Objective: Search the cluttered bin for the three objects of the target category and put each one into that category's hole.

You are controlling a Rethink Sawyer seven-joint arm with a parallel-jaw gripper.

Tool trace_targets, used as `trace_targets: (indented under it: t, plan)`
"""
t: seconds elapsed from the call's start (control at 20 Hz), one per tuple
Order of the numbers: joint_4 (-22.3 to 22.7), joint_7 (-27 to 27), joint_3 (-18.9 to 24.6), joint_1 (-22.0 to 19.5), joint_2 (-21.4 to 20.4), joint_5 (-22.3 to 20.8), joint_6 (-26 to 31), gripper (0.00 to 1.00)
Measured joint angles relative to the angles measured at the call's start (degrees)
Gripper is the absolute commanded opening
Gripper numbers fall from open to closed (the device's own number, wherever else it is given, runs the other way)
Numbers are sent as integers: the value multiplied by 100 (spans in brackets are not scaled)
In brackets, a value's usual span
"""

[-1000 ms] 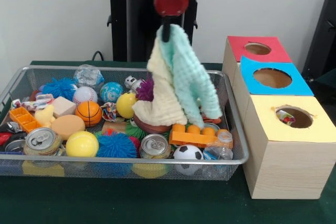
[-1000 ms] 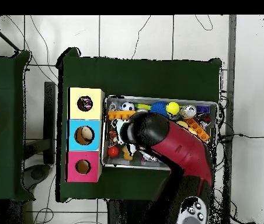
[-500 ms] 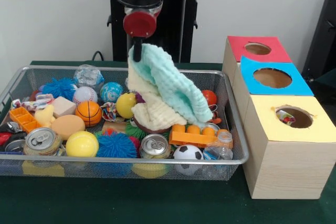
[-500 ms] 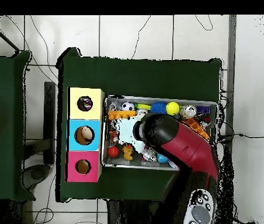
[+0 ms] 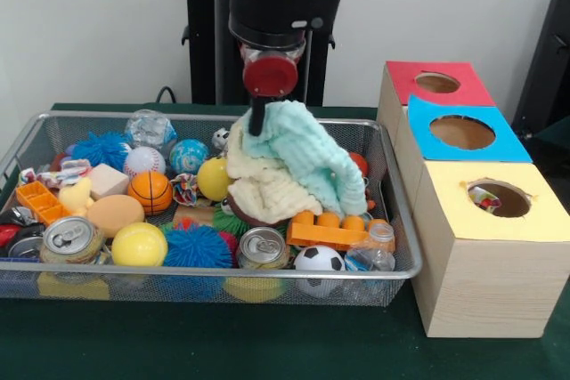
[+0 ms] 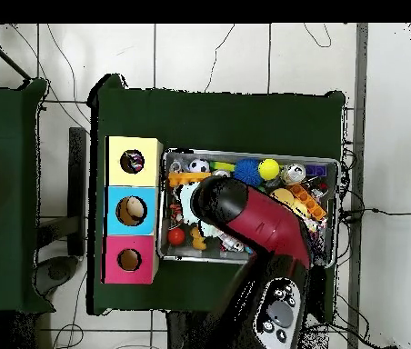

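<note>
Arm: the red and black arm comes down from the top centre of the front view; in the overhead view it runs from the lower middle up over the middle of the basket, hiding much of what lies there

Gripper (image 5: 257, 120): sits just left of the frame's centre line in the front view, above the basket; a dark finger (image 5: 257, 115) meets the top edge of the mint cloth (image 5: 307, 159); whether the fingers pinch the cloth or are spread I cannot tell

Cloths: the mint cloth drapes to the right over a cream cloth (image 5: 265, 186); both are heaped in the basket's middle, their lower folds resting on the clutter

Bin: the wire mesh basket (image 5: 403, 211) fills the left and centre of the front view; in the overhead view its rim (image 6: 336, 211) shows right of centre

Wrappers: one printed wrapper (image 5: 187, 189) lies among the toys left of the cloths, just right of the orange basketball (image 5: 150, 190); another (image 5: 62, 173) lies at the far left beside the blue fuzzy ball (image 5: 101, 149); a third (image 5: 484, 198) shows inside the yellow box's opening

Hole: the ragged round hole (image 5: 501, 198) is in the yellow-topped box (image 5: 485, 264) at lower right of the front view; in the overhead view the same hole (image 6: 133, 162) is at upper left of the basket

Other boxes: the blue-topped box (image 5: 463, 135) and red-topped box (image 5: 435, 84) stand in a row behind the yellow one

Foreground: two drink cans (image 5: 71, 238), a yellow ball (image 5: 139, 244), an orange brick (image 5: 331, 230) and a small football (image 5: 318, 260) line the basket's lower edge
</note>
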Motion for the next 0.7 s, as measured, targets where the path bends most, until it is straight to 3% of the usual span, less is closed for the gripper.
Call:
trace_targets:
  t: [0.7]
  plan:
    - [126, 0, 236, 209, 350, 413, -843, 0]
